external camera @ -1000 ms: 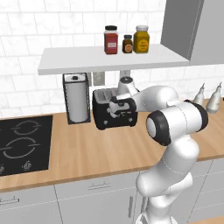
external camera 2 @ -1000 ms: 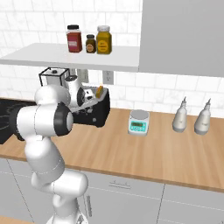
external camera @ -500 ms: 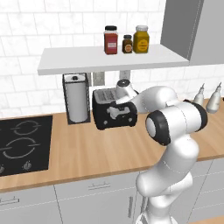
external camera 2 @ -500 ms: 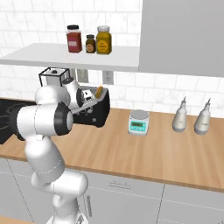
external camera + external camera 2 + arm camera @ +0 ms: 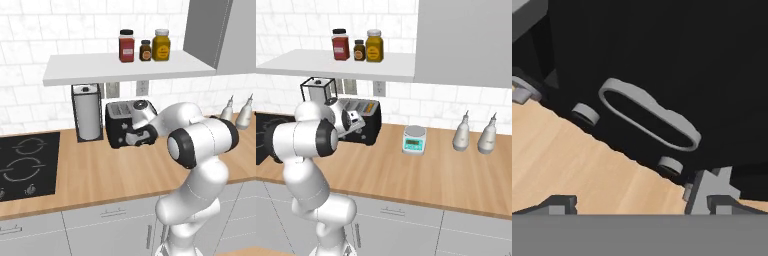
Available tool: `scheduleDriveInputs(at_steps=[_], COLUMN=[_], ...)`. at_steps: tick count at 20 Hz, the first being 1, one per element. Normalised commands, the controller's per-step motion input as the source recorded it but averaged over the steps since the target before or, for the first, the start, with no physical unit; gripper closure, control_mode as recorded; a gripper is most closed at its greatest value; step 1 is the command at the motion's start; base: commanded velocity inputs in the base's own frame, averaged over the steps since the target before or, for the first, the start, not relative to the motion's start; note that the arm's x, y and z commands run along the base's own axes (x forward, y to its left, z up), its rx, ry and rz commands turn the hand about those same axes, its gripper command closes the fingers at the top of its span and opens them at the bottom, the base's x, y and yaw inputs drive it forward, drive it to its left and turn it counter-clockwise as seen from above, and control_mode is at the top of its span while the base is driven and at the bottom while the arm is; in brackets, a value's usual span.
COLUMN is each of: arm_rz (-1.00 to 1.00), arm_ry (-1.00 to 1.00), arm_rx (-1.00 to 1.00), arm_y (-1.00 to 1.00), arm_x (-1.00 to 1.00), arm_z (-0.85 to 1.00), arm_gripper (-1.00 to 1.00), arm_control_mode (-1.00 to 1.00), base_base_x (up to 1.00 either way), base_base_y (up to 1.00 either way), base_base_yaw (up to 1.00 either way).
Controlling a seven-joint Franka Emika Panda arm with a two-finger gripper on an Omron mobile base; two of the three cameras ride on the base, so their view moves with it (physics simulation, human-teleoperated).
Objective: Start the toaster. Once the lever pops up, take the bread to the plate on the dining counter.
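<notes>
The black toaster stands on the wood worktop against the tiled wall, under the shelf. My gripper hangs low in front of its face, close to it. From the other side the toaster is partly behind my hand, and a small golden-brown edge, probably the bread, shows at its top. In the hand view the toaster's front is very near, with a grey oval handle and two small round knobs just above my gripper. The fingers stand wide open with nothing between them. The plate and the dining counter are out of view.
A steel-framed paper-towel holder stands just left of the toaster, with a black hob further left. A shelf with three jars hangs above. A small scale and two bottles stand to the right.
My hand has slid down the toaster's front, from near its top edge to low by the worktop. The jaws have stayed open.
</notes>
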Motion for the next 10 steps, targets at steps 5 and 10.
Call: scheduleDriveInputs(at_steps=[5, 10], arm_rz=[-0.03, 0.0], arm_ry=[-0.17, -0.15], arm_rx=[0.0, 0.01], arm_y=[0.0, 0.0], arm_x=[0.01, -0.02], arm_z=[-0.9, -1.0], arm_gripper=[-1.0, -1.0], arm_control_mode=[-1.0, -1.0], base_base_x=[0.0, 0.0], base_base_y=[0.0, 0.0], base_base_yaw=[0.0, 0.0])
